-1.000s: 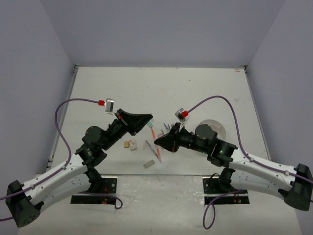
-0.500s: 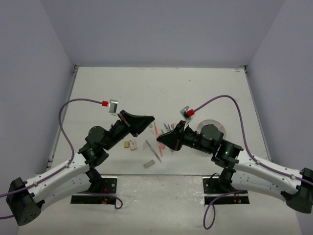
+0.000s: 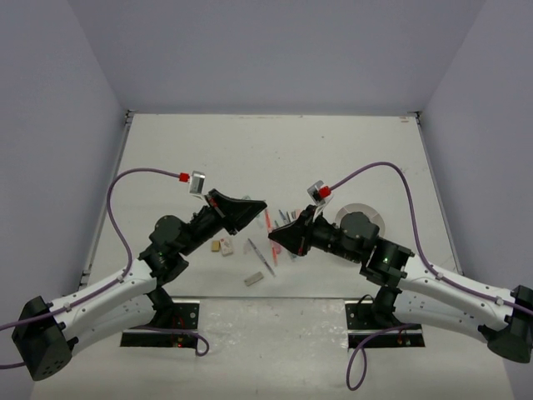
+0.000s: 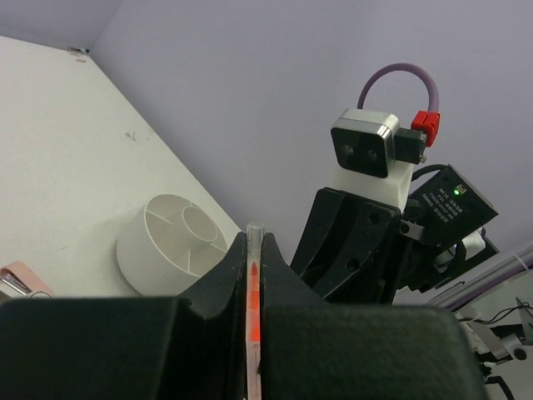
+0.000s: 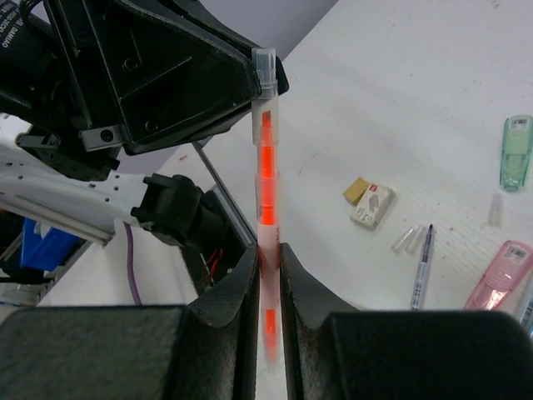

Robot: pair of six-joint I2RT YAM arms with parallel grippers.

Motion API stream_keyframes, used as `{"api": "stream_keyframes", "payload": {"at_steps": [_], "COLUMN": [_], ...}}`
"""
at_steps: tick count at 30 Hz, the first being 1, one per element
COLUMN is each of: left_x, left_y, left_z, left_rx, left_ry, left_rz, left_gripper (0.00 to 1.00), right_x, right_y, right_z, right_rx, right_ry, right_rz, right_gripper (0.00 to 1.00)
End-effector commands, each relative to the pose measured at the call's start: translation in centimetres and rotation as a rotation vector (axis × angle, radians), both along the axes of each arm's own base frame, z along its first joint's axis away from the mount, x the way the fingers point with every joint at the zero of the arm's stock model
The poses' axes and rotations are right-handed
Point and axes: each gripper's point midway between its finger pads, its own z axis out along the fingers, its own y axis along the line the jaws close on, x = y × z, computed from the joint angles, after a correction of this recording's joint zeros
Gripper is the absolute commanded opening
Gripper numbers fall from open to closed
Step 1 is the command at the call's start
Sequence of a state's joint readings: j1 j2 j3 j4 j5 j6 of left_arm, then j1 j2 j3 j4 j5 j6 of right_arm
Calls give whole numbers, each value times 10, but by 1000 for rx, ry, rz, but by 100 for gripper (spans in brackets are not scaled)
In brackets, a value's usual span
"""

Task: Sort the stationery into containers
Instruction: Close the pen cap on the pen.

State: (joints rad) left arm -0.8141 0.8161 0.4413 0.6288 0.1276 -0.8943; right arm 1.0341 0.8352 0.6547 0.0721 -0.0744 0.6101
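Observation:
A clear pen with a red core (image 3: 267,222) hangs above the table between both grippers. My left gripper (image 3: 260,205) is shut on its upper end; in the left wrist view the pen (image 4: 252,292) sits pinched between the jaws (image 4: 254,250). My right gripper (image 3: 273,238) is shut on the lower part, and the pen (image 5: 266,167) runs up from its jaws (image 5: 266,254) to the left gripper. The round white organizer (image 3: 367,212), with its inner dividers (image 4: 175,242), stands at the right, partly hidden by the right arm.
Loose stationery lies below the grippers: a tan and a white block (image 3: 221,246), a thin pen (image 3: 260,256), a grey block (image 3: 252,279). The right wrist view shows a white eraser (image 5: 372,204), a green piece (image 5: 516,150), a pink piece (image 5: 500,275) and a dark pen (image 5: 422,267).
Both arms have shifted slightly to the right with the red pen between them. Both grips have stayed shut.

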Motion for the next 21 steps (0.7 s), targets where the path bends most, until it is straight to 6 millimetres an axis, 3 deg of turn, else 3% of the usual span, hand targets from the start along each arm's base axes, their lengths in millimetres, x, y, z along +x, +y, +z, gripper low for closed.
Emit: {"api": "stream_keyframes", "payload": {"at_steps": [1,10,13,16,21], "left_x": [-6,0,1,3,6], "left_y": [-1,-7,-8,-8,-5], "left_z": [4,-10,-15,-13,-13], "left_rx": [-34,-1,4,8,40], "left_ry": [-15,27,48,52,63], "left_rz": [-27,-28,-28,-17,10], "left_gripper": [0,1,9,26,28], "right_x": [8,15,21,27,28], "right_y": [-1,3,6,8,15], "right_z": [44,69,77,80,73], "right_rx": [89,112,110,94,73], "right_ry": [-76,-153,-202,-219,-207], "right_rz": [-41,-54,-65,-81,-67], "right_gripper": [0,0,0,0,0]}}
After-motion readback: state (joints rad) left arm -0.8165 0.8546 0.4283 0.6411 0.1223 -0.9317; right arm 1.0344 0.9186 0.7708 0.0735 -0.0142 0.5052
